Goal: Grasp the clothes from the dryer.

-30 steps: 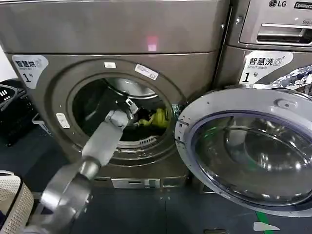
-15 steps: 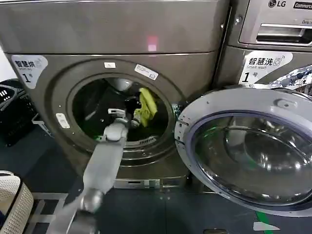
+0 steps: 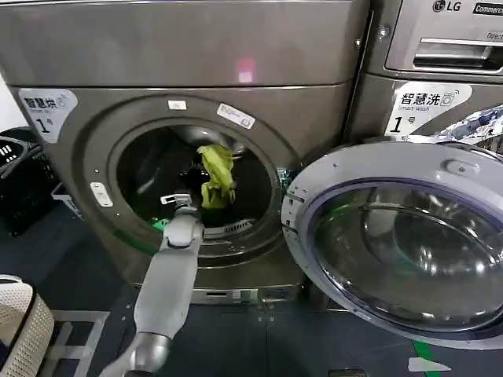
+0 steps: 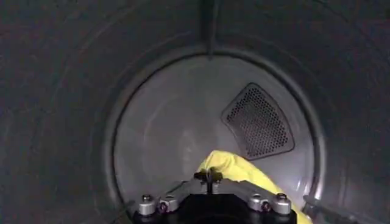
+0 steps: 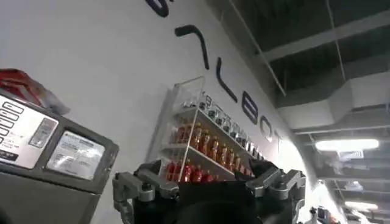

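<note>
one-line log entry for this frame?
phase: extract | left gripper: in dryer porthole, shut on yellow-green garment | door: open

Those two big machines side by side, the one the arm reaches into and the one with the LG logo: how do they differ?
The dryer has its round door swung wide open, with the left gripper lifting a yellow-green garment inside its porthole; the LG machine has nothing reaching into it. The LG machine has a drawer; the dryer has a pink light. Both are bronze-grey with white "1" labels.
</note>
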You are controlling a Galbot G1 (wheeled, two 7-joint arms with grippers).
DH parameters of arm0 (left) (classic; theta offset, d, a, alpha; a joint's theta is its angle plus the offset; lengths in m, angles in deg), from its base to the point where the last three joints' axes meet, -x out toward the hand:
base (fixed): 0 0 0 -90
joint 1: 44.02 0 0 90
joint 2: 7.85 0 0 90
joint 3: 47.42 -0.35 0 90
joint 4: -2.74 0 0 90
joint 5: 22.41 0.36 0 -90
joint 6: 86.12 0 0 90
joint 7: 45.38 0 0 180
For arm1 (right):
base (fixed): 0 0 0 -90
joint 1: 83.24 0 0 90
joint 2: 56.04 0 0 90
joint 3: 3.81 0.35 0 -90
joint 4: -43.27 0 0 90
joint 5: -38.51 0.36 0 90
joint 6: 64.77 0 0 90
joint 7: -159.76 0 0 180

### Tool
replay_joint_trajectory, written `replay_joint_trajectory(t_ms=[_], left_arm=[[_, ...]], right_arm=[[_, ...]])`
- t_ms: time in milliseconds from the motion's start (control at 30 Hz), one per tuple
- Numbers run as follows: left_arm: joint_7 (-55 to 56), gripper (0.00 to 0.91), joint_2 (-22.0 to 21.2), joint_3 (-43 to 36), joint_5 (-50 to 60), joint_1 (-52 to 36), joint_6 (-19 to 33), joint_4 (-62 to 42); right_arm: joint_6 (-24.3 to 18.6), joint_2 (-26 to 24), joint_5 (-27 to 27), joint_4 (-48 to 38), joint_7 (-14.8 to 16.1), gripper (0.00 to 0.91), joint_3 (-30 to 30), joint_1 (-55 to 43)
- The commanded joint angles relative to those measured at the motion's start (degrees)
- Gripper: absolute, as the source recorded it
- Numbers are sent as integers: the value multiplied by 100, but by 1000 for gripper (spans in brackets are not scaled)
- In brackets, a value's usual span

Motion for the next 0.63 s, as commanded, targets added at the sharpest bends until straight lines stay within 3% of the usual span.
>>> replay_joint_trajectory(t_ms=[33,633], left_arm=[[103,0,-36,60,57,46,35,30],[62,0,17,17,34,117,8,90]], right_arm=[[-30,-1,19,-8,24,907,33,7],[12,32,23,67,155,907,68,-42]])
